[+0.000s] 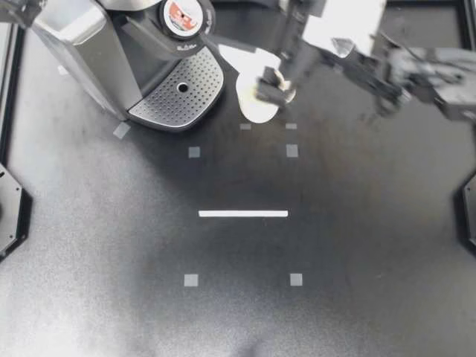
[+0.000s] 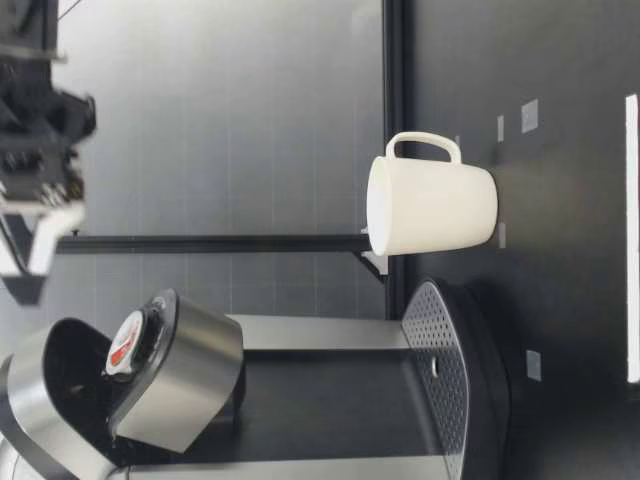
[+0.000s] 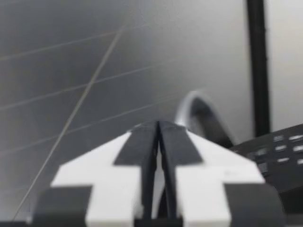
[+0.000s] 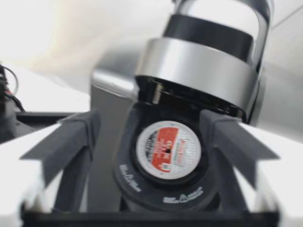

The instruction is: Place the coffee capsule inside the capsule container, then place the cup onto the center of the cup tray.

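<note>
Right gripper (image 1: 277, 83): fingers spread wide with nothing held. In its wrist view (image 4: 150, 120) it faces the coffee capsule (image 4: 168, 150), which shows framed between the two dark pads (image 4: 78, 142). Coffee capsule: red-and-white foil lid, seated in the round black capsule container (image 4: 142, 187) of the coffee machine (image 1: 82, 44), with the chrome lid (image 4: 199, 66) raised above it. It is also seen from above (image 1: 184, 16) and from table height (image 2: 125, 345). Left gripper (image 3: 157, 130): fingers pressed together, nothing between them, pointing at a grey wall. Cup (image 1: 253, 104): white, upright on the black table (image 1: 357, 245), just beside the perforated cup tray (image 1: 182, 97) and not on it. From above the right gripper overlaps its edge, but from table height the cup (image 2: 430, 205) stands free, its handle on the side away from the machine. Cup tray (image 2: 435, 330): nothing on it. Table markings: a white tape line (image 1: 243, 213) and small grey squares (image 1: 193, 152).
</note>
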Controlling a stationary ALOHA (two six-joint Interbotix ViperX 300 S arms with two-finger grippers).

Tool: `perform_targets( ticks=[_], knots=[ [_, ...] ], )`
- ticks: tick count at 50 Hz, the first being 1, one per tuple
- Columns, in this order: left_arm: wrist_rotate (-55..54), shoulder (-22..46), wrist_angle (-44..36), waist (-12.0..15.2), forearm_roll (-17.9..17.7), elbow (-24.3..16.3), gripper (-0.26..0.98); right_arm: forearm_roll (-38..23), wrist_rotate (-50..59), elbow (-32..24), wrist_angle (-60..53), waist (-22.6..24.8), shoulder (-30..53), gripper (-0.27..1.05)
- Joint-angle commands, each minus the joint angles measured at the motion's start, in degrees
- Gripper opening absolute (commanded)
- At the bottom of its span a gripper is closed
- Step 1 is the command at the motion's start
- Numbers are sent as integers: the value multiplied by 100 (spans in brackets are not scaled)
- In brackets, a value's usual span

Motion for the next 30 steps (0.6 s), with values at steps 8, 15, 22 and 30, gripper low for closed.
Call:
perform_targets(
  ticks=[8,15,22,30],
  knots=[
    [-554,44,-439,686,79,185,13,158,18,501,-457,105,-694,66],
    [-738,123,-993,879,79,167,13,325,18,773,-439,105,-1011,64],
    [-765,237,-1380,896,88,105,13,457,18,905,-413,105,-1195,64],
    [-870,167,-2048,896,79,35,13,466,18,1002,-413,105,-1318,64]
  ],
)
